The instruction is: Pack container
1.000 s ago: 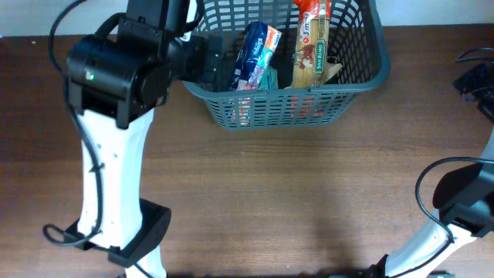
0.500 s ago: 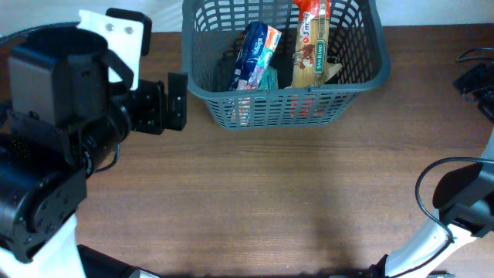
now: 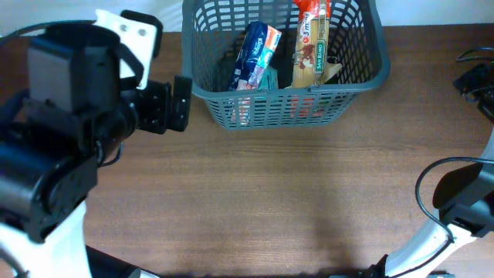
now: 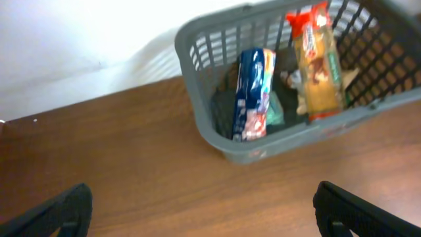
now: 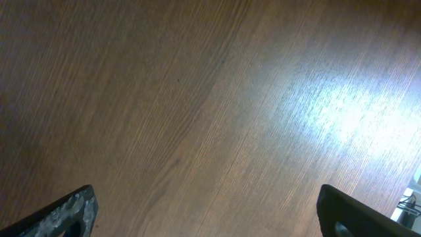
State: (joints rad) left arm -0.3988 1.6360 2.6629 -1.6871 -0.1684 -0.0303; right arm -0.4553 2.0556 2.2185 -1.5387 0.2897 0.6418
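Pulling back is the main change: a second ago my left arm hung over the container's left rim with its end effector against that wall. Now the left end effector sits just outside that wall, apart from the rim and level with the container's near-left corner. Over the last half second it has only crept a little back toward the container.

Its fingers are spread wide with nothing between them. The left wrist view shows both tips low in the frame, with bare worktop and the container beyond.

The container has not shifted. It stands at the far edge of the worktop, and its load lies as it did before. A blue packet leans in the left half, a long orange-and-tan packet stands in the right half, and something teal is tucked low between them.

My right end effector is also spread and empty. It looks down on plain wood well to the right of the container, about level with its near side, and that arm has not stirred.

I read this as a retreat after a drop, since the hand is free and clear of the rim. No loose item shows on the worktop near the container, so either the packing is close to done or the next piece lies out of view.
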